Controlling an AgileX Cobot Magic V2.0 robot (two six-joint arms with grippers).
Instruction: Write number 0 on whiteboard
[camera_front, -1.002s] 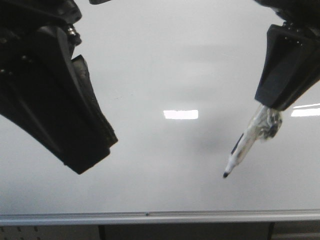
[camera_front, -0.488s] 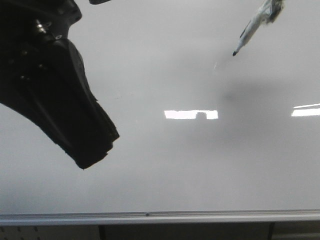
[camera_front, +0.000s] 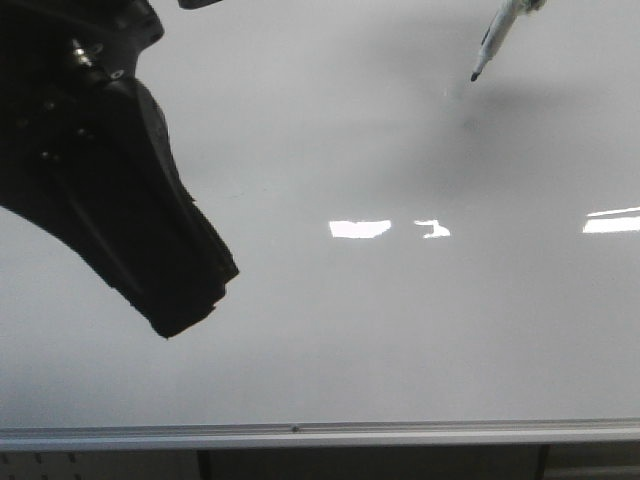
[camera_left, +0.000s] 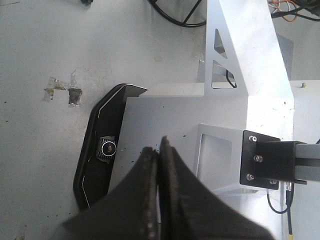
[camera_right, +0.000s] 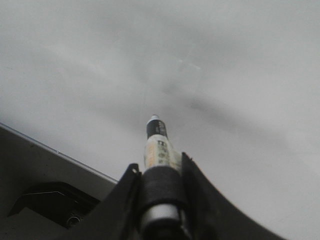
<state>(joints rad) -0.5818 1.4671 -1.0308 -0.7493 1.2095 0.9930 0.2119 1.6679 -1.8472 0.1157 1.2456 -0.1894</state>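
The whiteboard (camera_front: 330, 340) fills the front view, glossy and pale grey, with a silver rail (camera_front: 300, 434) along its lower edge. No drawn number 0 shows on it; only a faint shadow smudge lies below the pen tip. A marker (camera_front: 492, 40) with a black tip pointing down-left hangs at the top right, its tip a little off the board. My right gripper (camera_right: 159, 162) is shut on the marker (camera_right: 158, 145), over the board (camera_right: 225, 60); its body is out of the front view. My left gripper (camera_front: 185, 318) is shut and empty at the left, fingers (camera_left: 150, 170) pressed together.
Bright rectangular light reflections (camera_front: 358, 229) lie on the board's middle and right edge. The left wrist view shows a grey floor with tape scraps (camera_left: 65, 92), a white metal frame (camera_left: 240, 50) and a black housing (camera_left: 97, 150).
The marker has moved from the lower right of the board up to the top right, and the right gripper's body has left the front view. The left gripper has shifted only slightly.
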